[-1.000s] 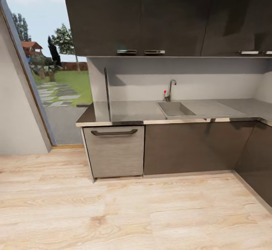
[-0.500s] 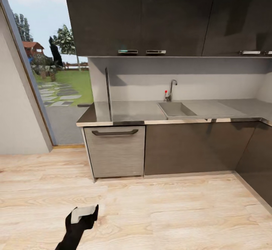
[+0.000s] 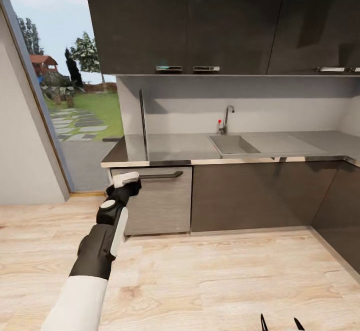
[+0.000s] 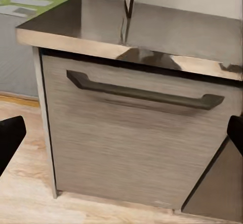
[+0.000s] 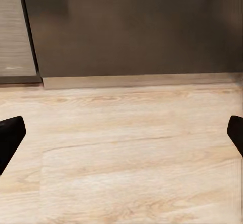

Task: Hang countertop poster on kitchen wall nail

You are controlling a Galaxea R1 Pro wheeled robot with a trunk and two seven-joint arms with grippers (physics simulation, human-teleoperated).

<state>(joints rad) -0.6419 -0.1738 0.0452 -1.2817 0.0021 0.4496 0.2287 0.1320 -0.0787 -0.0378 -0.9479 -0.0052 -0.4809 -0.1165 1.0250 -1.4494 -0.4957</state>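
Black fingers of my left gripper stand spread wide with nothing between them, facing the grey-fronted drawer unit and its dark bar handle. From the head camera my left arm is raised in front of that unit, just below the countertop edge. My right gripper hangs low over the pale wood floor, its tips apart and holding nothing.

Judging progress, the task has barely begun: nothing is grasped, and no wall nail is visible to me. The poster stands upright and edge-on on the kitchen countertop, near its left end, seen as a thin dark vertical line. I reckon reaching, grasping, carrying and hanging all remain.

As for containers, the moulded sink, under its chrome tap, looks empty. The dark wall cabinets above are shut.
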